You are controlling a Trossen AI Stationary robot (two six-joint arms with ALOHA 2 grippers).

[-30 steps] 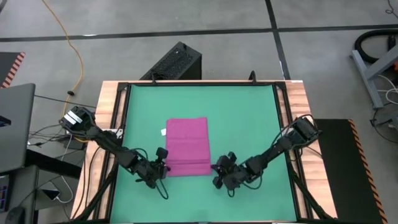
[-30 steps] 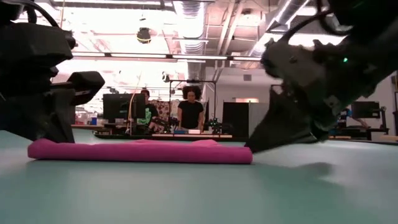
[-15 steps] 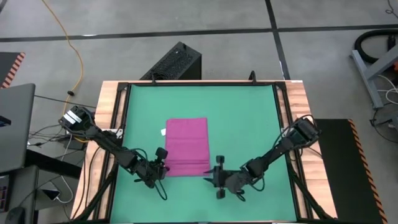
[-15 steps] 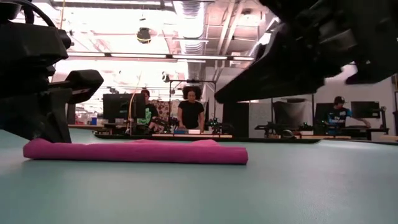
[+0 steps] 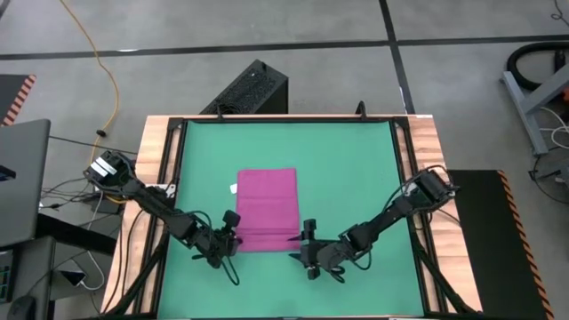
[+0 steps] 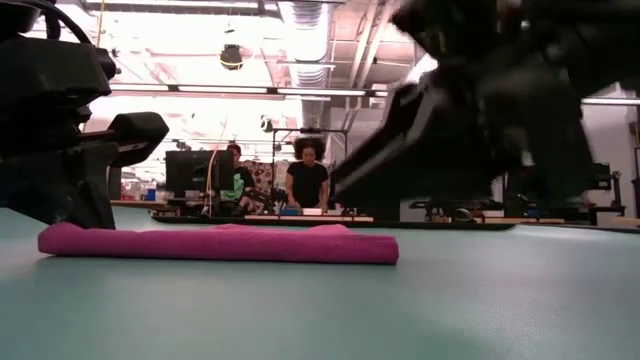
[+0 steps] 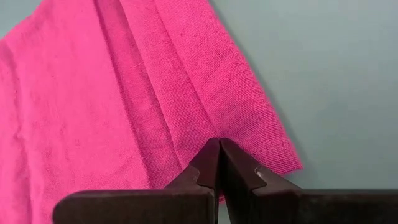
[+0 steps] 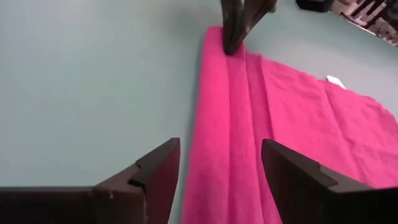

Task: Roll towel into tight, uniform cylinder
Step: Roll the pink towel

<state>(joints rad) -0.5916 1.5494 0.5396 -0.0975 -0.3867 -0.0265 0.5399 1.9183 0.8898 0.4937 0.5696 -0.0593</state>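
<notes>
Towel [image 5: 267, 209]: soft, light, limp. Left gripper [image 7: 219, 163] pinched closed at rolled edge; right gripper [image 8: 219, 163] wide, straddling opposite end. Grip roll ends.

No readable text

No lettering, brand, number or sign could be made out anywhere; the small white tag [image 5: 234, 188] on the towel [image 5: 267, 209] showed no legible marks.

Left claw [image 7: 219, 163] shut — right claw [image 8: 219, 167] agape

Magenta-pink towel [image 5: 267, 210] with white tag [image 5: 233, 188] on plain green mat [image 5: 356, 178].
</notes>
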